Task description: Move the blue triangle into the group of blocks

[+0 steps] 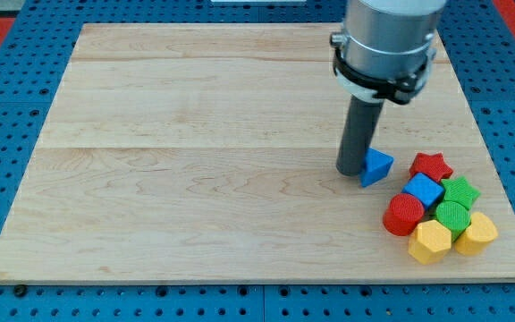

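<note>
The blue triangle (377,166) lies on the wooden board at the view's right, a little left of the group of blocks. My tip (350,170) stands right against the triangle's left side, touching it. The group sits at the lower right: a red star (431,166), a blue cube (423,190), a green star (460,191), a red cylinder (404,215), a green cylinder (451,216), a yellow hexagon (430,241) and a yellow heart (477,234). A small gap separates the triangle from the red star and blue cube.
The wooden board (195,152) rests on a blue pegboard table (7,134). The board's right edge runs just beyond the group. The arm's grey body (384,36) hangs over the board's upper right.
</note>
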`<state>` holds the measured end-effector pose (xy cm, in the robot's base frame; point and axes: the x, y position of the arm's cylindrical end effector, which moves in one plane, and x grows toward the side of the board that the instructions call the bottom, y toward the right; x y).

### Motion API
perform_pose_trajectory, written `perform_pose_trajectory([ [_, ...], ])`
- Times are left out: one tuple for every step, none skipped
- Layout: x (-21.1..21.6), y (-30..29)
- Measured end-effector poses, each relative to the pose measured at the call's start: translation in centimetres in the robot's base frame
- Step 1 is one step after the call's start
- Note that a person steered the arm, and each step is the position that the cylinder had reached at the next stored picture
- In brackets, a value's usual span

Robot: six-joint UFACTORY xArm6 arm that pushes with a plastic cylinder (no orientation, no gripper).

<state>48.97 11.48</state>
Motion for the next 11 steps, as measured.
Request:
perform_pose_trajectory([
  [1.6, 1.0],
  [1.0, -1.5],
  [-0.4, -2.2],
  [-2.4, 0.3],
  [-4.2, 1.2],
  [-4.3, 3.1],
  [-3.7, 4.6],
  [-3.3, 4.5],
  [-3.2, 2.4],
  [-2.5, 1.2],
  [-1.0, 1.3],
])
